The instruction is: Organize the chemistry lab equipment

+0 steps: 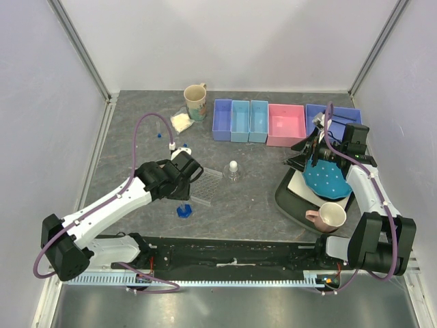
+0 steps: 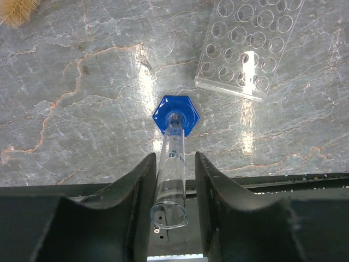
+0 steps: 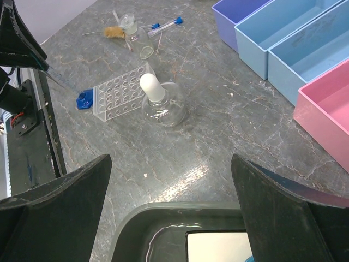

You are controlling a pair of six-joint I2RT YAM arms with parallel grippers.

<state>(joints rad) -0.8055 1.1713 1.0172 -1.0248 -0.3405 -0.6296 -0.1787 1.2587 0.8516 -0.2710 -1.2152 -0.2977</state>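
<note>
A clear graduated cylinder (image 2: 173, 164) on a blue hexagonal base (image 1: 183, 210) stands on the table between the fingers of my left gripper (image 2: 175, 158). The left finger touches it and a small gap shows at the right finger. The clear tube rack (image 1: 207, 184) lies just beyond it. The white-stoppered flask (image 1: 233, 171) stands to the rack's right and shows in the right wrist view (image 3: 161, 103). Blue-capped tubes (image 3: 163, 24) and the powder bag (image 1: 181, 121) lie at the back left. My right gripper (image 3: 172, 164) is wide open and empty over the tray's rim. I cannot make out the tripod.
A row of bins stands at the back: purple (image 1: 222, 119), two light blue (image 1: 249, 121), pink (image 1: 286, 124) and blue (image 1: 341, 115). A cream mug (image 1: 196, 101) stands beside the bag. The dark tray (image 1: 290, 201) at the right holds a blue dotted plate (image 1: 328, 179) and a pink mug (image 1: 328, 217).
</note>
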